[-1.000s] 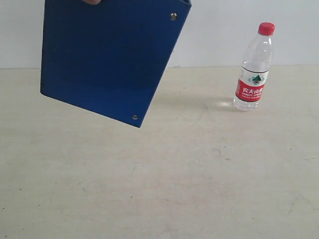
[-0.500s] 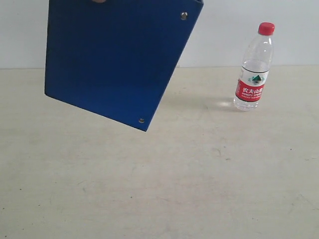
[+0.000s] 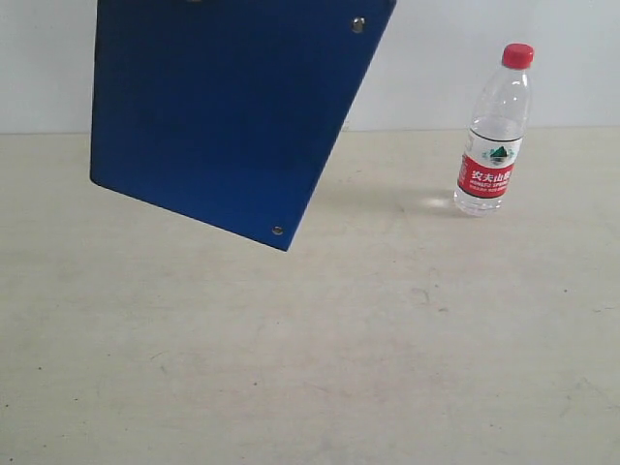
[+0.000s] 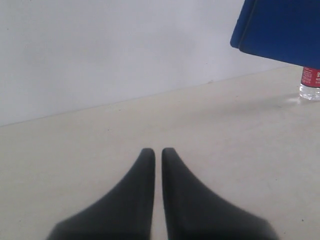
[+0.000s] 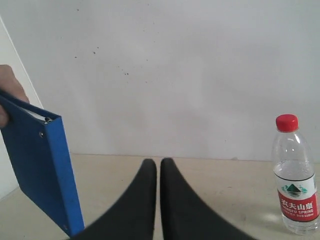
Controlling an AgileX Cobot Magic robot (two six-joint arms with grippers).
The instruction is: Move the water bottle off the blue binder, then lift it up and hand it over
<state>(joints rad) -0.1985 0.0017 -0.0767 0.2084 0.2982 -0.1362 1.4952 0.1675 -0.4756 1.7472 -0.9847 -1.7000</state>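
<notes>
Left gripper (image 4: 156,151), jaws together, hangs over the table (image 4: 225,150); blue binder (image 4: 280,27) hides the water bottle (image 4: 311,84) top.

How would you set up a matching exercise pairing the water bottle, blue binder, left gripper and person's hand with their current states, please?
Things:
1 water bottle
2 blue binder
3 left gripper
4 person's hand

States:
A shut and empty
B standing upright on the table
C clutching the binder's edge
D tilted in the air

Pairs: 1-B, 2-D, 3-A, 4-C
</notes>
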